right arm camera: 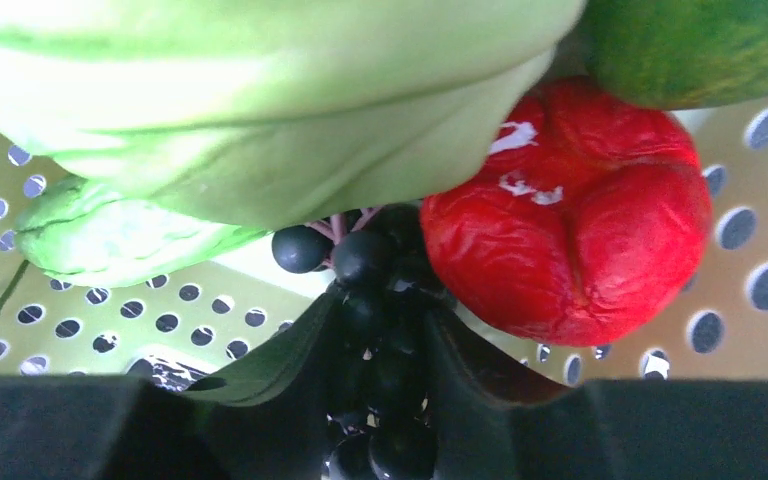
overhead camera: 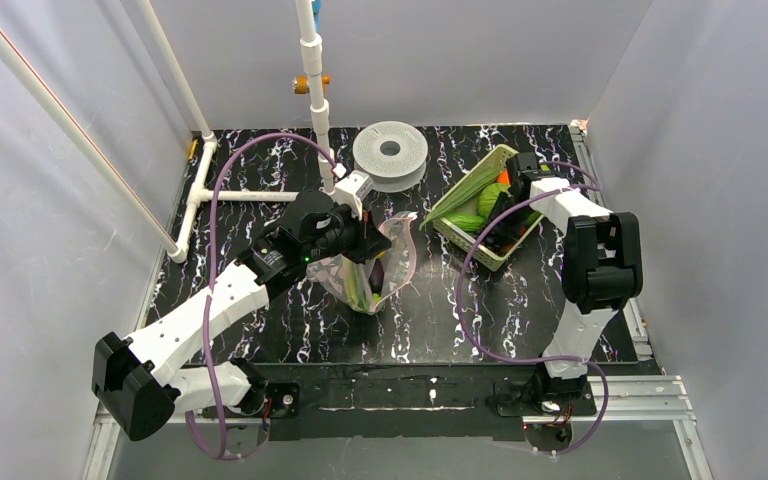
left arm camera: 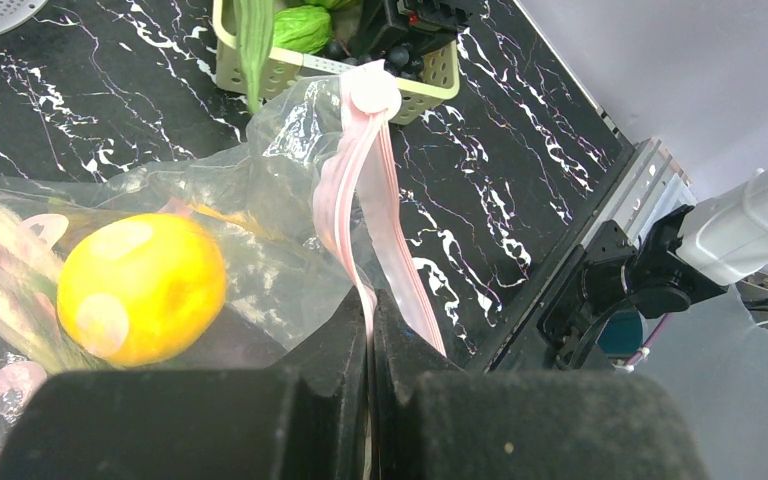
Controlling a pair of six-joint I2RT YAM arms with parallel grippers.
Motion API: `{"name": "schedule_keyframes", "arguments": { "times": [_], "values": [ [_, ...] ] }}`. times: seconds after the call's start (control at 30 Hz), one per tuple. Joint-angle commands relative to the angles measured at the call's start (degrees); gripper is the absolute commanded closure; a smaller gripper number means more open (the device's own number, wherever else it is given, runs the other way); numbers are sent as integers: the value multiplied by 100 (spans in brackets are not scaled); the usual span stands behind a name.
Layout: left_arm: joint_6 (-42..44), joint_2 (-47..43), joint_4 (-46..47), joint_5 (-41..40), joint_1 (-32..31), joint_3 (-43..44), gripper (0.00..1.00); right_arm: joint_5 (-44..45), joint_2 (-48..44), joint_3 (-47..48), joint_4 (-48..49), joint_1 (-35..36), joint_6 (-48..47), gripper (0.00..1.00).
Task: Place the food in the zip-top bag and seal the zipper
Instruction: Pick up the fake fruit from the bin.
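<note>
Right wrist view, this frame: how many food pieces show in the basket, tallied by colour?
Pale green: 2 (large pale green head, small pale green piece)
Dark green: 1 (dark green piece, partly cut off by the frame)
Red: 1 (red piece)
Black: 1 (dark grape bunch)
Total: 5
</note>
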Motion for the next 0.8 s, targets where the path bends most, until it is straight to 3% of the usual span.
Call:
{"name": "schedule_keyframes", "arguments": {
  "times": [0.0, 0.1, 0.4, 0.6, 0.77],
  "values": [
    [-18, -102, 48, 103, -6, 216, 100, -150, -231, 55, -32, 58, -154, 67],
    [-16, -95, 49, 90, -5, 207, 100, -125, -461, 130, -113, 58, -159, 75],
    [12, -66, 40, 20, -6, 196, 100, 325, -991, 475, -549, 58, -339, 86],
    [33, -52, 13, 12, -10, 215, 100, 530, -1504, 522, -644, 58, -398, 89],
    [52, -68, 9, -44, -6, 206, 100, 90, -2145, 385, -559, 58, -387, 90]
  ]
}}
